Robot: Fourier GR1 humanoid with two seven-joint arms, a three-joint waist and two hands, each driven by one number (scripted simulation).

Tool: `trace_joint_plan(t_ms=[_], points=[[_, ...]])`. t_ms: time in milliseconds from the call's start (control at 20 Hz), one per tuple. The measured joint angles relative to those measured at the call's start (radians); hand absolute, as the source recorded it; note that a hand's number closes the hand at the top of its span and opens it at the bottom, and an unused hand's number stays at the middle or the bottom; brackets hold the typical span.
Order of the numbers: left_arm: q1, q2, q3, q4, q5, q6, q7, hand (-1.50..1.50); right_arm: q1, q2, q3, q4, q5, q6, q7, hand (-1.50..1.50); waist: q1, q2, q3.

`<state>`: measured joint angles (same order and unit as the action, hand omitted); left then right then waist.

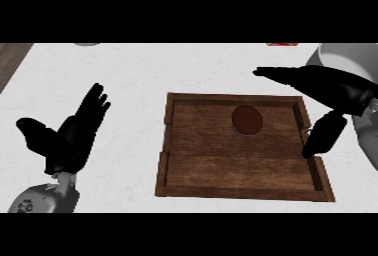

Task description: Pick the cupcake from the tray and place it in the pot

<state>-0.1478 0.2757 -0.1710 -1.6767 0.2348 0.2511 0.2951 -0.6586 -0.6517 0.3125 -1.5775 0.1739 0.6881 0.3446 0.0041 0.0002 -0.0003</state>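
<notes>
One risk: the right hand (pixel 336 92), empty with fingers and thumb spread apart, hung at 2 o'clock of the cupcake (pixel 247 120), which sat in the tray's (pixel 221 175) 12 o'clock half, so its thumb could have snagged the tray's right wall; a pot's edge showed.

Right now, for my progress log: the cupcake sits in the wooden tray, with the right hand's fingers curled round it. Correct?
Not quite. The head view shows the cupcake in the wooden tray, but the right hand is open, apart from it.
</notes>
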Motion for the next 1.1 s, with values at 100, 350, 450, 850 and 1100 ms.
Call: trace_joint_plan(t_ms=[100,350,450,850,1100], points=[[0.003,-0.003,0.015,0.016,0.0,-0.02,-0.016,0.0,0.011,0.024,0.002,0.008,0.047,-0.002,-0.001,-1.5,0.0,0.0,0.0],[0.019,-0.044,0.005,0.008,-0.037,-0.02,-0.017,0.0,0.061,0.088,-0.024,-0.028,0.118,0.003,0.019,-1.5,-0.002,-0.001,0.0],[0.016,-0.053,0.018,0.031,-0.042,-0.031,-0.032,0.0,0.07,0.112,-0.037,-0.023,0.142,0.002,0.006,-1.5,-0.002,0.0,0.0],[0.014,-0.056,0.062,-0.019,-0.051,-0.066,0.026,0.0,0.076,0.221,-0.076,-0.025,0.219,0.029,0.036,-1.5,-0.001,-0.001,0.0],[0.007,-0.076,0.079,0.018,-0.063,-0.087,0.005,0.0,0.078,0.28,-0.063,-0.005,0.297,0.024,0.075,-1.5,-0.001,0.0,0.0]])
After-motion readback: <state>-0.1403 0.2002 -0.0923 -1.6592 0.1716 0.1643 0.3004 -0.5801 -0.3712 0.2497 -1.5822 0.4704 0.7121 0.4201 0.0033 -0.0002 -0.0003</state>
